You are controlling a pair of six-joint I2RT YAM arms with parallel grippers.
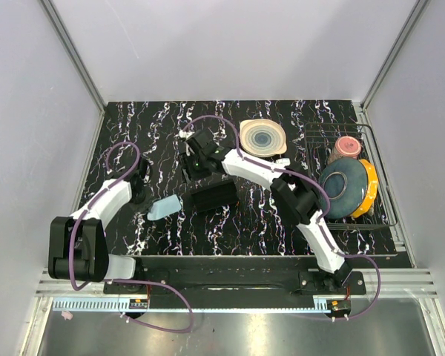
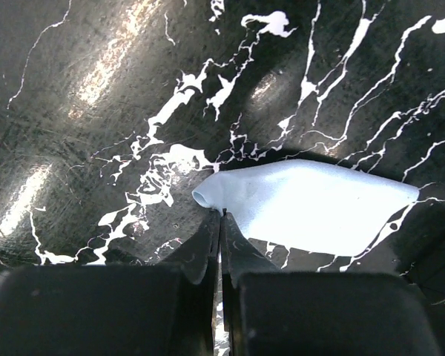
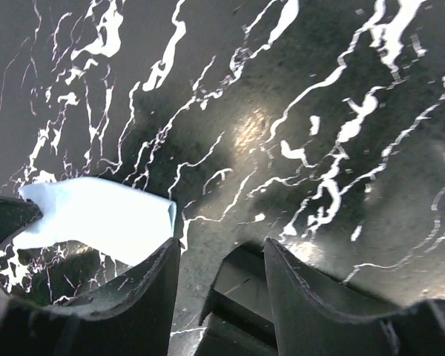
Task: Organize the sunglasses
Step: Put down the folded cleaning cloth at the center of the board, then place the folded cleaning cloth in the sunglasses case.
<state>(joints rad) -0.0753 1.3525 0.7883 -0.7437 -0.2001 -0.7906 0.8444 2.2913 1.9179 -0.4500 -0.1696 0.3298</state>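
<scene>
The amber sunglasses show in no view. A pale blue-white oblong pouch [image 1: 165, 208] lies on the black marbled table left of centre. It also shows in the left wrist view [image 2: 311, 208] and the right wrist view [image 3: 96, 219]. A flat black case [image 1: 213, 196] lies beside it to the right. My left gripper [image 1: 142, 191] is shut, and its fingertips [image 2: 221, 216] touch the pouch's near edge. My right gripper [image 1: 196, 159] is open just behind the case, and a corner of the case [image 3: 237, 297] sits between its fingers.
A beige plate with blue rings [image 1: 263, 137] lies at the back centre. A wire dish rack [image 1: 378, 159] at the right holds a dark blue plate [image 1: 343, 191], a yellow plate [image 1: 369, 185] and a pink cup [image 1: 347, 147].
</scene>
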